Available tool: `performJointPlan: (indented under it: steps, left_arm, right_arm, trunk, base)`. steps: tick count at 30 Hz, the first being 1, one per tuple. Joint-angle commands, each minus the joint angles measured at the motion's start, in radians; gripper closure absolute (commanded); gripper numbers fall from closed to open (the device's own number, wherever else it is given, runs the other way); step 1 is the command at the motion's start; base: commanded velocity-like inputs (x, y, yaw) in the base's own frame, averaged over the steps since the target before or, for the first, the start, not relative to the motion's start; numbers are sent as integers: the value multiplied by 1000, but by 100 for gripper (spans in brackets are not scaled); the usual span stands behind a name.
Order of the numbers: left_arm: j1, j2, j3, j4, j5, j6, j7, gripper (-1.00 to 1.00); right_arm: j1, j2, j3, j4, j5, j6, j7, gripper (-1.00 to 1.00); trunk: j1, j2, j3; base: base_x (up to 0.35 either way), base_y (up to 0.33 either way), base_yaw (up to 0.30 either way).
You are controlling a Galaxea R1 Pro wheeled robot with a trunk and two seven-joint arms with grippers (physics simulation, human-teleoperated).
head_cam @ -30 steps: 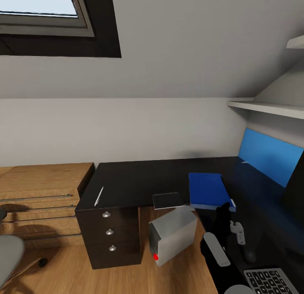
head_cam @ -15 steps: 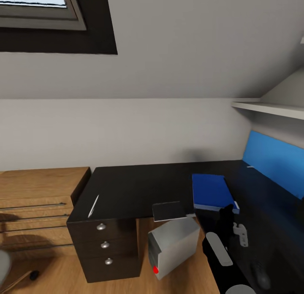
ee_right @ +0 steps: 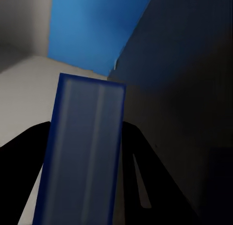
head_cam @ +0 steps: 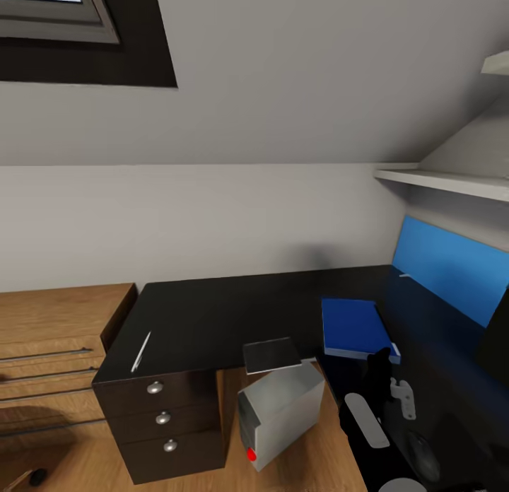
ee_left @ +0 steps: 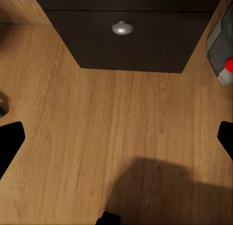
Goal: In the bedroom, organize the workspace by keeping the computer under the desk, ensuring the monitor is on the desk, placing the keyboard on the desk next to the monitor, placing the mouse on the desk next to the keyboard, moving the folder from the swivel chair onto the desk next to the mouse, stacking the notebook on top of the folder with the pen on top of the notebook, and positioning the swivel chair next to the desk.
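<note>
Held the folder in the right gripper, half hidden. Left gripper spread wide over floor. Mouse too dark to make out well.

Black table; bright blue folder; dark grey notebook; white pen; silver-grey computer with red button; light wooden, grained floor; blue wall panel.

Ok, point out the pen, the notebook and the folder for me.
pen (head_cam: 141,351), head view, middle of its white shaft.
notebook (head_cam: 271,355), head view, centre of its grey cover.
folder (head_cam: 352,327), head view, centre of its blue cover.
</note>
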Motion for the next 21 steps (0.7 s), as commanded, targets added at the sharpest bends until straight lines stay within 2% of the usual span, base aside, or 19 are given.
performJointPlan:
  steps: [1, 9, 19, 21]
  left_arm:
    - [0, 1, -4, -3, 5, 5, 7, -100]
    - [0, 1, -5, -9, 5, 5, 7, -100]
    - [0, 3, -4, -55, 6, 6, 9, -100]
    - [0, 3, -5, -60, 6, 6, 9, -100]
  right_arm:
    - [-1, 1, -2, 6, 1, -1, -1, 100]
    - [-1, -1, -3, 34, 0, 0, -3, 100]
    - [-1, -1, 3, 30, 5, 0, 1, 100]
    - [-1, -10, -1, 31, 7, 0, -1, 100]
  trunk:
    - [0, -1, -2]
    - [0, -1, -6]
    - [0, -1, -7]
    - [0, -1, -7]
  base:
    - [0, 0, -204]
    - [0, 0, -160]
    - [0, 0, -17]
    - [0, 0, 0]
